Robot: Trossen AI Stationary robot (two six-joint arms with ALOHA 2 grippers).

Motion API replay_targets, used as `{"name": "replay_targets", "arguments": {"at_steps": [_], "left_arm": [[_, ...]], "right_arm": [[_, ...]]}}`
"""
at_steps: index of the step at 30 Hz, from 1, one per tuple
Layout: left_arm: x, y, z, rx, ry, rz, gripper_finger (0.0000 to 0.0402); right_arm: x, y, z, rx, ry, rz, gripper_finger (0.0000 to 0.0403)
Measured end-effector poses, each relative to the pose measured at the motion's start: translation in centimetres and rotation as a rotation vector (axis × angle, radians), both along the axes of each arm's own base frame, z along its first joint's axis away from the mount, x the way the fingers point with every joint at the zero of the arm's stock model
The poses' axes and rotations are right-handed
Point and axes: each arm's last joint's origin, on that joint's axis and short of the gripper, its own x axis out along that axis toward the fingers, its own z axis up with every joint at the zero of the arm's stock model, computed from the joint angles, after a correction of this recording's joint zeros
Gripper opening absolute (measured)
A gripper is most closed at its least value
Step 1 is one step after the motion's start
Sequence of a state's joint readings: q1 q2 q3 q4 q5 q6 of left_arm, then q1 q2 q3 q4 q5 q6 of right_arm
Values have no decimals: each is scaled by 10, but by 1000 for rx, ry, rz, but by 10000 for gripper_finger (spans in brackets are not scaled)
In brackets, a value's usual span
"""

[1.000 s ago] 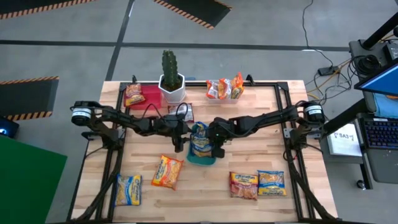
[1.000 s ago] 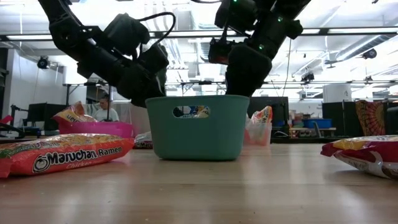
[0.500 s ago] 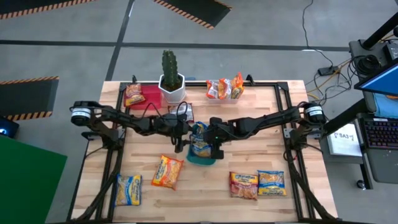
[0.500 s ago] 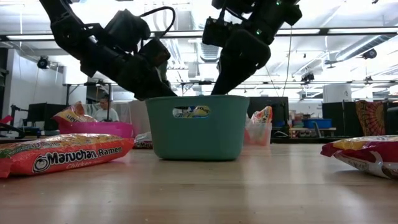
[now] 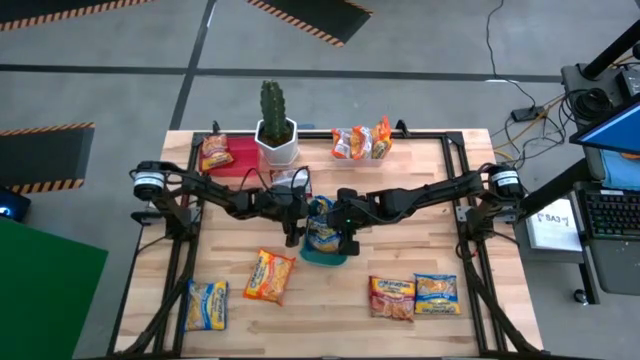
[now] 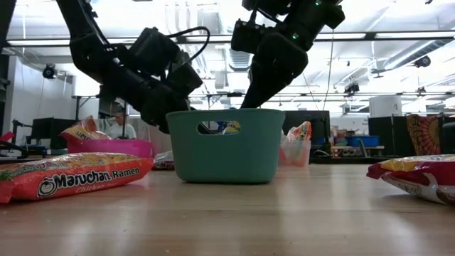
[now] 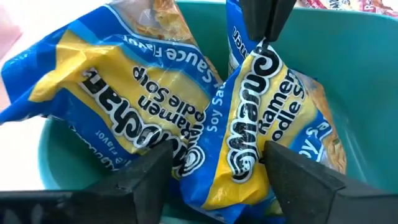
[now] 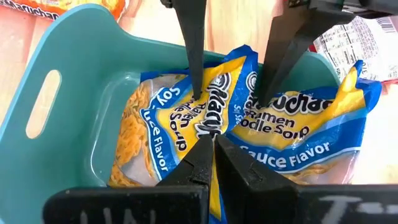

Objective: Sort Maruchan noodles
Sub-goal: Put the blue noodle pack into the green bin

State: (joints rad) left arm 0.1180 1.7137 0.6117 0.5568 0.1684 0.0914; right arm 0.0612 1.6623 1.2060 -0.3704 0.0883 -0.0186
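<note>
A green tray (image 5: pixel 312 258) stands mid-table with two yellow-blue Maruchan noodle packets (image 8: pixel 292 124) in it. One leans against the tray's wall. The other (image 7: pixel 255 124) stands on end beside it. My left gripper (image 7: pixel 217 174) reaches into the tray from the table's left, open, one finger on each side of the standing packet's lower part; I cannot tell whether the fingers touch it. My right gripper (image 8: pixel 214 146) comes in from the right, shut at that packet's top. My right gripper's shut fingertips meet the standing packet at its upper edge (image 7: pixel 263 51), slanting down from the table's right. The edge appears pinched at the very tips. The packet stands upright, its lower end in the tray, leaning on the other packet.
Loose packets lie near the front edge: orange (image 5: pixel 270 275), yellow-blue (image 5: pixel 205 305), red (image 5: pixel 392 297) and yellow-blue (image 5: pixel 437 293). At the back are a pink tray (image 5: pixel 240 155) holding a packet, a cactus in a white pot (image 5: pixel 275 125) and a clear tray's packets (image 5: pixel 360 143).
My right gripper has risen a little above the tray's far rim and rolled slightly. My left gripper has sunk lower into the tray. The packets stay in the tray.
</note>
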Motion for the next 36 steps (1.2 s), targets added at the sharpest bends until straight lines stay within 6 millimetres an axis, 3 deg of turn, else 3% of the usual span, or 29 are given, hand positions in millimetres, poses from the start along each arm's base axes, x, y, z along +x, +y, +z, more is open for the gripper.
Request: {"name": "replay_targets", "arguments": {"at_steps": [7, 15, 21, 25, 32, 36], "left_arm": [[0, 0, -1, 3, 7, -2, 174], [0, 0, 9, 26, -23, -16, 16], [-1, -1, 27, 61, -93, -29, 5], [-1, 0, 42, 85, -176, -9, 1], [1, 2, 48, 142, -239, 38, 0], [2, 3, 45, 159, -235, 75, 0]], "right_arm": [[0, 0, 0, 1, 4, -3, 8], [1, 0, 18, 26, 33, -37, 8], [2, 1, 36, 69, 63, -71, 8], [2, 2, 38, 127, 59, -61, 8], [4, 9, 29, 157, 61, -52, 8], [17, 14, 11, 201, 22, -9, 9]]}}
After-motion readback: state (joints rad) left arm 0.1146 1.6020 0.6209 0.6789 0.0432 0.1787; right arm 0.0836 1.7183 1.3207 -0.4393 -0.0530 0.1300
